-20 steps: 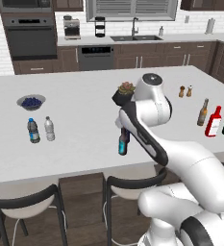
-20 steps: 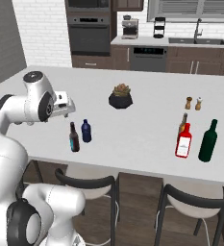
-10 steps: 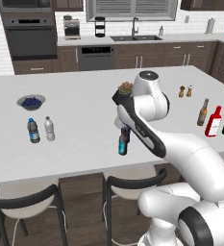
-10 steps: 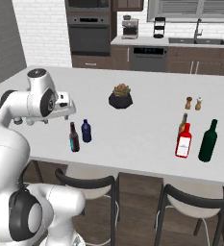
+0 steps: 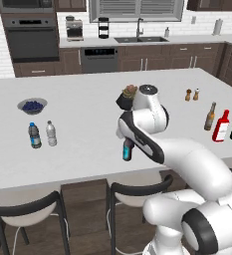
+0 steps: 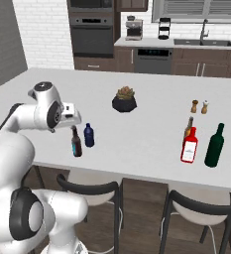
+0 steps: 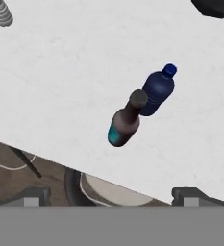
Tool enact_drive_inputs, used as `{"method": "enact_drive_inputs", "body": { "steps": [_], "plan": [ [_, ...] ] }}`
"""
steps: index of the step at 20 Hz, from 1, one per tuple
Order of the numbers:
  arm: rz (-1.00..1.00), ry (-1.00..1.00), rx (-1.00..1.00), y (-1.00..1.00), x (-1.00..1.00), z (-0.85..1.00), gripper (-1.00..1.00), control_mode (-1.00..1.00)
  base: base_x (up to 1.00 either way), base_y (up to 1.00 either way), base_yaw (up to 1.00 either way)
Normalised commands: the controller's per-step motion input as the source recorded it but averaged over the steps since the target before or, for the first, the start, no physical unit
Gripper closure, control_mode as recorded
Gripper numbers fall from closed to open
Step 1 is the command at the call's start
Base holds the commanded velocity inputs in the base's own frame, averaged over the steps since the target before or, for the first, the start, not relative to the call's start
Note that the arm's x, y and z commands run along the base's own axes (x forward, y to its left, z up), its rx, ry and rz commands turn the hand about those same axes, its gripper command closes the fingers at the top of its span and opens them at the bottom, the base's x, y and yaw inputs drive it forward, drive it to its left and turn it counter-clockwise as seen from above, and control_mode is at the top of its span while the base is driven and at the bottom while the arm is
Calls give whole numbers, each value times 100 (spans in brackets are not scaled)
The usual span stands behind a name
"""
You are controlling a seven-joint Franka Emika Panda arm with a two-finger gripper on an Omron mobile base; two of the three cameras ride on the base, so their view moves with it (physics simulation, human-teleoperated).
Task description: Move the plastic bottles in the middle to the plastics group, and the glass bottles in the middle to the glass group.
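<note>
Hand view: one navy bottle (image 7: 157, 92), one teal-labelled bottle (image 7: 125, 126).

arm (image 5: 187, 154): glossy white rounded shells | joints: dark grey to black rings between segments | near joint cap (image 6: 25, 221): large grey disc ringed in black | wrist cap (image 5: 148, 89): grey disc on top | hand (image 6: 67, 115): white housing, dark underside | finger tips (image 7: 185, 196): small, dark grey, blocky

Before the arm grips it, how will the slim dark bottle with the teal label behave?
The slim dark bottle stands tall on a narrow base, so a sideways push probably tips it. It looks like rigid glass, likely smooth and breakable. The navy bottle stands close beside it, so it may get knocked.
</note>
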Motion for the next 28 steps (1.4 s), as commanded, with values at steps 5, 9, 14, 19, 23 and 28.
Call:
{"method": "enact_drive_inputs", "body": {
  "steps": [5, 9, 14, 19, 23, 28],
  "plan": [
    [-10, -3, 1, 0, 39, -10, -100, -100, 0, 0, 0],
    [-8, 0, 8, 0, 27, 0, -100, -100, 0, 0, 0],
    [-2, 0, 3, 0, 6, -26, -100, -100, 0, 0, 0],
    [-2, -1, 0, 0, 15, -48, -100, -100, 0, 0, 0],
    [-1, -1, 0, 0, 24, -26, -100, -100, 0, 0, 0],
    [-4, 0, 1, -2, 24, 0, -100, -100, 0, 0, 0]
  ]
}}
